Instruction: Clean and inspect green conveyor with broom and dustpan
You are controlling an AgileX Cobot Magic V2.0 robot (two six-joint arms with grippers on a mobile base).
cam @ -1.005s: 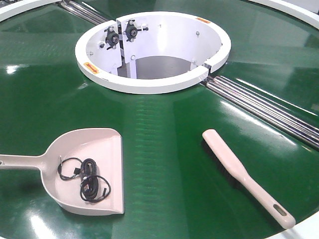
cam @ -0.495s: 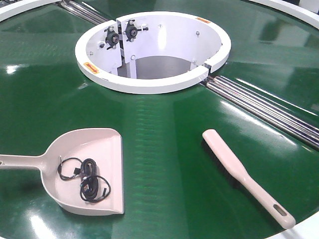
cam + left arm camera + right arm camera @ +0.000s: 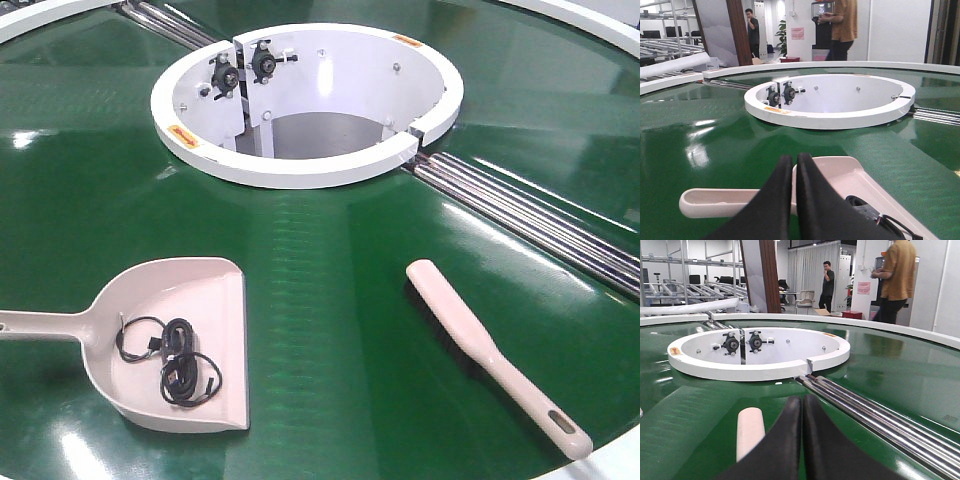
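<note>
Green conveyor (image 3: 330, 300): glossy dark-green belt with faint ribbing, glare patches; you see it under both grippers and all round them.
Rollers (image 3: 530, 215): silver bars crossing the belt, ahead and to the right of your right gripper (image 3: 802, 401).
White ring housing (image 3: 300, 160): stands on the belt well ahead of both grippers, split wall, black bearing blocks inside.
Dustpan (image 3: 170, 345): pale pink-beige scoop, raised sides, flat lip, long straight handle; lies on the belt just below and ahead of your left gripper (image 3: 791, 160), handle running out to its left.
Cable (image 3: 175, 365): small black coiled wire inside the pan.
Broom (image 3: 490, 350): pale pink-beige brush, black bristles at its edge, slim handle with slotted hole; lies on the belt, its rounded end just left of and below your right gripper.
Left gripper: black fingertips pressed together, nothing between them.
Right gripper: fingertips likewise closed together on nothing.
Front view only: whole broom and pan, slot in the handle; neither gripper shows there.
Wrist views only: the grippers, plus two people (image 3: 895, 277) and racking beyond the belt.
</note>
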